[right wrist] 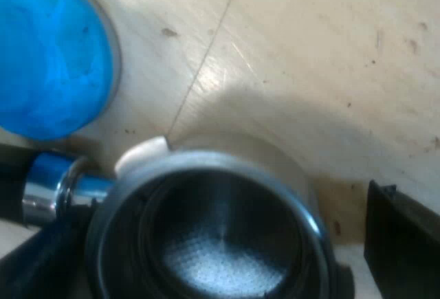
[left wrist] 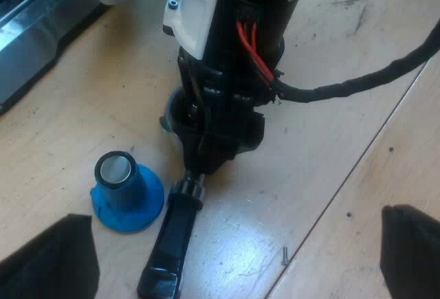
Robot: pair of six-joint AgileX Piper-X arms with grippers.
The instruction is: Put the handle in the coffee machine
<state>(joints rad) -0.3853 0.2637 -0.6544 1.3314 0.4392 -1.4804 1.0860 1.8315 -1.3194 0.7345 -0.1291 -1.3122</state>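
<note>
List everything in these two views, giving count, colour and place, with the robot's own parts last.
table: one, light wood, under everything.
metal holder: one, silver basket with a dark handle, lying on the table.
blue tamper: one, blue, standing on the table beside the holder's handle.
espresso machine: one, silver metal and black, an edge of it beyond the tamper.
screw: one, small and dark, loose on the table near the handle's end.
left pincer: one, black, open, hovering above the table by the handle's end.
right pincer: one, black, open, fingers astride the holder's basket.
</note>
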